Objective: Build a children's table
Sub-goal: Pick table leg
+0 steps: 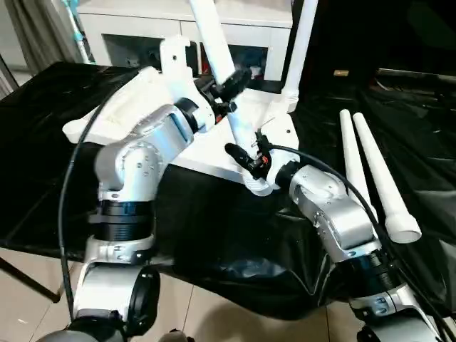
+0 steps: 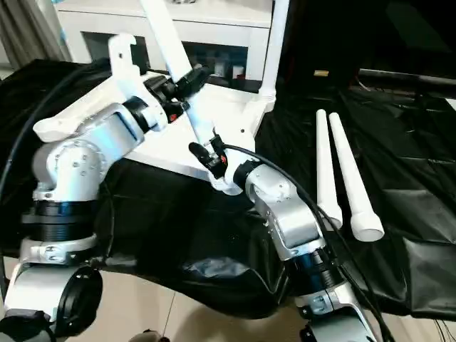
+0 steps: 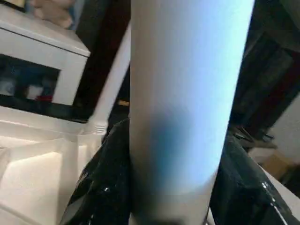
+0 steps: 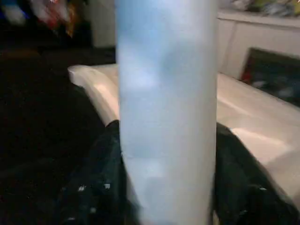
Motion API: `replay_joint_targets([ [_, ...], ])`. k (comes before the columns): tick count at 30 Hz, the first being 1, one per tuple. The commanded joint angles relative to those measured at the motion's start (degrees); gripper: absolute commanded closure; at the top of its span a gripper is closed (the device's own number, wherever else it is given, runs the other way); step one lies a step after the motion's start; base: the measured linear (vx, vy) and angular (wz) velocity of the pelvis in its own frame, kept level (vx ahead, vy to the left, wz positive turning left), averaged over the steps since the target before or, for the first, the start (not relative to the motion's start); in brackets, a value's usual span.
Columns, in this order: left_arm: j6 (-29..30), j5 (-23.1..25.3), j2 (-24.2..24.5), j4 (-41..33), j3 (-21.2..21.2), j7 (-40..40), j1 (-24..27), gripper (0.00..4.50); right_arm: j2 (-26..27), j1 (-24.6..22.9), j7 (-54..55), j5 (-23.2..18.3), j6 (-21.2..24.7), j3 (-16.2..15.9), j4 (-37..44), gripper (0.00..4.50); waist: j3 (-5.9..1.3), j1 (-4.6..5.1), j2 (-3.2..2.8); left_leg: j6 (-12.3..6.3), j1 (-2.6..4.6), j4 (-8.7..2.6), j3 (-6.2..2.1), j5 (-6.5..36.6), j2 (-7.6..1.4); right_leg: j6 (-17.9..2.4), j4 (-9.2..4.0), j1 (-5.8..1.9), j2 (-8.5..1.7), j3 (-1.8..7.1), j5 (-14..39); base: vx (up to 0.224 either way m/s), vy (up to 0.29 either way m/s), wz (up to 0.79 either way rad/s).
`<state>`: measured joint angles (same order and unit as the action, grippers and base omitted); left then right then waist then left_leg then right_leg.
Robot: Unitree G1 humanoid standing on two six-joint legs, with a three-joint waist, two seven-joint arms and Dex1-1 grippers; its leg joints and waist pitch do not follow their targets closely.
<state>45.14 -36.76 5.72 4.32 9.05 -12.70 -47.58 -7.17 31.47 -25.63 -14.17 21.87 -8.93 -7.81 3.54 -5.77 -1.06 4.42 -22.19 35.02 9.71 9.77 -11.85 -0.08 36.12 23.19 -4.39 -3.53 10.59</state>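
Observation:
The white tabletop (image 1: 206,151) lies upside down on the black cloth. One white leg (image 1: 301,43) stands upright in its far right corner socket. A second leg (image 1: 210,28) leans over the near right corner. My left gripper (image 1: 229,84) is shut on this leg's middle, with black fingers (image 3: 101,187) on either side of the shaft (image 3: 183,93). My right gripper (image 1: 246,158) is shut on the same leg's lower end (image 4: 166,93), just above the tabletop, with its fingers (image 4: 96,187) against it. Two more legs (image 1: 381,178) lie side by side to the right.
A white cabinet (image 1: 142,21) with glass doors stands behind the tabletop. The black cloth (image 1: 214,228) covers the work surface and hangs over its near edge. A black cable (image 1: 68,178) loops beside my left arm, and another runs along my right forearm.

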Motion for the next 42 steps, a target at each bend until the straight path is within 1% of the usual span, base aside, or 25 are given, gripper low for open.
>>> replay_joint_targets([
  [1, 2.38, -2.26, 0.96, -1.40, -0.36, -2.90, 0.19, 2.71, 0.04, 0.76, -2.85, -4.72, 2.87, 2.70, 2.56, 1.94, -4.56, 0.09, 0.36, 0.18, 0.86, -3.80, 0.06, 9.16, -0.24, -9.60, -3.98, -3.28, -2.46, 2.21, 7.19, 0.000, 0.000, 0.00],
  [2, 3.49, -3.04, 1.85, -1.64, -0.67, -4.54, 0.21, 2.72, -0.35, 1.12, -4.22, -6.71, 5.23, 3.60, 2.87, 1.73, -4.61, 0.01, 0.26, -0.07, 0.88, -3.85, -0.06, 8.90, -0.34, -10.00, -3.78, -3.27, -2.45, 2.13, 6.89, 0.000, 0.000, 0.00],
  [3, 5.41, -4.52, 3.18, -1.92, -0.90, -6.98, 0.38, 2.72, -2.04, 1.77, -6.53, -7.98, 8.94, 3.75, 2.68, 1.73, -4.57, 0.04, 0.23, 0.05, 0.85, -3.86, -0.06, 8.73, -0.40, -10.13, -3.86, -3.17, -2.46, 2.13, 6.79, 0.000, 0.000, 0.00],
  [4, 6.70, -5.87, 3.80, -2.02, -0.64, -8.45, 0.50, 2.72, -3.56, 2.15, -8.26, -8.29, 11.33, 3.41, 2.19, 1.60, -4.61, -0.01, 0.16, 0.22, 0.89, -3.86, -0.07, 8.42, -0.34, -10.47, -3.77, -3.28, -2.41, 2.09, 6.47, 0.000, 0.000, 0.00],
  [6, 7.79, -7.34, 4.05, -1.97, -0.04, -9.51, 0.53, 2.73, -4.70, 2.38, -9.91, -9.14, 13.40, 3.47, 1.73, 1.53, -4.54, -0.03, 0.16, 0.51, 0.91, -3.76, 0.05, 8.49, -0.30, -10.91, -3.85, -3.28, -2.44, 2.15, 6.50, 0.000, 0.000, 0.00],
  [7, 9.72, -10.23, 4.17, -1.73, 1.57, -11.09, 0.38, 2.73, -6.46, 2.65, -13.83, -13.70, 19.11, 4.71, 1.83, 1.53, -4.49, 0.00, 0.28, 0.58, 0.80, -3.76, 0.12, 8.56, -0.18, -11.01, -3.88, -3.41, -2.44, 2.18, 6.82, 0.000, 0.000, 0.00],
  [8, 10.68, -11.69, 4.09, -1.47, 2.50, -11.74, 0.21, 2.73, -7.34, 2.77, -15.72, -15.61, 21.45, 5.11, 1.94, 1.53, -4.59, -0.20, 0.43, 0.22, 0.96, -3.70, 0.10, 8.70, -0.24, -11.22, -3.93, -3.47, -2.54, 2.17, 7.15, 0.000, 0.000, 0.00],
  [9, 10.79, -11.86, 4.09, -1.44, 2.60, -11.81, 0.19, 2.73, -7.44, 2.79, -15.91, -15.82, 21.69, 5.15, 1.95, 1.53, -4.48, -0.17, 0.39, 0.08, 0.90, -3.71, 0.18, 8.87, -0.19, -11.32, -3.96, -3.46, -2.49, 2.20, 7.44, 0.000, 0.000, 0.00],
  [10, 12.16, -14.30, 4.18, -0.77, 4.04, -13.13, -0.20, 2.73, -9.20, 2.85, -19.12, -19.21, 25.57, 5.54, 2.59, 1.53, -4.60, -0.30, 0.41, 0.07, 0.84, -3.69, 0.13, 8.14, -0.27, -11.38, -3.95, -3.50, -2.54, 2.15, 7.05, 0.000, 0.000, 0.00],
  [11, 12.92, -15.79, 4.50, -0.26, 4.71, -14.62, -0.38, 2.73, -10.42, 2.74, -21.27, -21.70, 28.21, 5.82, 3.37, 1.53, -4.63, -0.43, 0.66, -0.26, 0.79, -3.60, 0.14, 7.44, -0.15, -11.58, -3.93, -3.63, -2.49, 2.13, 6.57, 0.000, 0.000, 0.00],
  [12, 13.54, -16.83, 4.84, 0.12, 5.13, -15.85, -0.48, 2.73, -11.29, 2.70, -22.63, -23.40, 30.27, 6.02, 3.90, 1.53, -4.63, -0.52, 0.60, -0.31, 0.79, -3.62, 0.11, 7.28, -0.18, -11.64, -3.86, -3.67, -2.52, 2.12, 6.52, 0.000, 0.000, 0.00],
  [14, 14.11, -17.65, 5.22, 0.46, 5.39, -16.92, -0.56, 2.73, -12.00, 2.77, -23.72, -24.65, 32.07, 6.21, 4.28, 1.53, -4.66, -0.75, 0.60, -0.50, 0.78, -3.58, 0.14, 6.92, -0.23, -11.77, -3.84, -3.56, -2.60, 2.11, 6.68, 0.000, 0.000, 0.00],
  [15, 14.61, -18.02, 6.48, 0.46, 4.80, -19.55, -0.11, 2.73, -12.96, 2.88, -25.21, -26.05, 34.24, 6.46, 4.54, 1.53, -4.67, -0.83, 0.74, -0.35, 0.79, -3.65, 0.13, 6.71, -0.29, -11.56, -3.93, -3.49, -2.67, 2.09, 7.30, 0.000, 0.000, 0.00],
  [17, 15.10, -18.57, 7.07, 0.11, 4.45, -21.17, 0.34, 2.73, -13.85, 2.94, -26.54, -26.72, 35.81, 6.30, 4.71, 1.53, -4.64, -0.86, 0.48, 0.09, 0.82, -3.68, 0.09, 6.90, -0.38, -11.38, -3.92, -3.38, -2.77, 2.08, 7.99, 0.000, 0.000, 0.00],
  [18, 15.41, -18.92, 7.18, -0.09, 4.41, -21.66, 0.49, 2.73, -14.30, 2.98, -27.10, -26.98, 36.51, 6.11, 4.80, 1.53, -4.62, -0.83, 0.51, 0.20, 0.88, -3.68, 0.13, 7.09, -0.38, -11.33, -3.99, -3.33, -2.70, 2.08, 8.24, 0.000, 0.000, 0.00],
  [20, 16.01, -19.91, 6.92, -0.60, 4.69, -22.09, 0.75, 2.73, -14.58, 2.95, -27.36, -27.39, 37.35, 6.07, 4.97, 1.53, -4.59, -0.98, 0.58, 0.62, 0.84, -3.73, 0.12, 7.31, -0.42, -11.13, -3.99, -3.40, -2.78, 2.11, 8.70, 0.000, 0.000, 0.00],
  [22, 16.20, -20.13, 7.14, -1.37, 4.22, -22.99, 1.04, 2.73, -14.51, 2.99, -26.72, -28.38, 38.63, 6.34, 5.01, 1.81, -4.62, -1.02, 0.44, 0.93, 0.88, -3.74, 0.08, 7.30, -0.47, -11.05, -4.01, -3.30, -2.86, 2.11, 8.89, 0.000, 0.000, 0.00],
  [25, 16.22, -19.96, 7.44, -1.48, 3.84, -23.44, 1.09, 2.73, -14.53, 3.02, -26.50, -28.77, 39.19, 6.38, 5.03, 1.93, -4.60, -1.07, 0.51, 1.21, 0.83, -3.80, 0.07, 7.35, -0.45, -10.58, -4.11, -3.34, -2.87, 2.11, 9.40, 0.000, 0.000, 0.00],
  [27, 16.06, -19.49, 7.99, -1.39, 3.28, -24.40, 1.08, 2.73, -14.33, 3.03, -26.35, -28.76, 39.64, 6.47, 5.15, 2.21, -4.64, -1.08, 0.50, 1.45, 0.84, -3.81, 0.05, 7.31, -0.46, -10.39, -4.08, -3.32, -2.85, 2.10, 9.25, 0.000, 0.000, 0.00],
  [30, 15.71, -19.15, 8.56, -1.89, 2.65, -25.37, 1.28, 2.73, -13.91, 2.93, -26.29, -28.63, 39.30, 6.62, 5.44, 2.32, -4.64, -1.08, 0.47, 1.61, 0.84, -3.83, 0.04, 7.26, -0.46, -10.14, -4.04, -3.30, -2.86, 2.12, 9.16, 0.000, 0.000, 0.00],
  [35, 13.73, -17.28, 8.86, -3.17, 1.67, -25.79, 1.90, 2.73, -13.39, 2.20, -25.49, -27.43, 36.68, 5.85, 6.67, 2.43, -4.57, -1.04, 0.47, 1.98, 0.85, -3.93, 0.02, 7.77, -0.51, -9.95, -4.10, -3.27, -2.92, 2.12, 9.74, 0.000, 0.000, 0.00],
  [38, 13.19, -16.27, 8.93, -3.76, 1.04, -25.20, 2.05, 2.73, -13.86, 1.70, -25.66, -25.49, 34.37, 4.41, 7.49, 2.44, -4.56, -1.00, 0.46, 2.09, 0.88, -3.94, 0.02, 7.93, -0.57, -9.83, -4.09, -3.21, -2.90, 2.14, 9.88, 0.000, 0.000, 0.00],
  [39, 12.56, -15.25, 9.35, -4.00, 0.19, -25.27, 2.07, 2.73, -13.99, 1.46, -25.67, -24.41, 32.97, 3.82, 7.84, 2.44, -4.55, -0.99, 0.49, 2.10, 0.86, -3.94, 0.03, 7.96, -0.55, -9.71, -4.08, -3.25, -2.93, 2.16, 10.02, 0.000, 0.000, 0.00],
  [41, 11.45, -12.94, 10.75, -4.49, -2.15, -26.26, 2.05, 2.73, -13.81, 1.10, -25.51, -21.46, 27.99, 2.93, 8.30, 2.45, -4.49, -1.00, 0.50, 2.14, 0.83, -3.95, 0.05, 8.24, -0.54, -8.97, -4.23, -3.13, -2.97, 2.19, 11.13, 0.000, 0.000, 0.00],
  [42, 10.68, -11.05, 12.36, -5.16, -4.48, -27.76, 2.05, 2.73, -13.32, 1.50, -25.30, -21.16, 26.99, 3.27, 7.77, 2.11, -4.45, -0.90, 0.96, 2.04, 0.76, -4.02, 0.09, 8.12, -0.55, -8.64, -4.38, -3.19, -2.96, 2.19, 11.58, 0.000, 0.000, 0.00],
])
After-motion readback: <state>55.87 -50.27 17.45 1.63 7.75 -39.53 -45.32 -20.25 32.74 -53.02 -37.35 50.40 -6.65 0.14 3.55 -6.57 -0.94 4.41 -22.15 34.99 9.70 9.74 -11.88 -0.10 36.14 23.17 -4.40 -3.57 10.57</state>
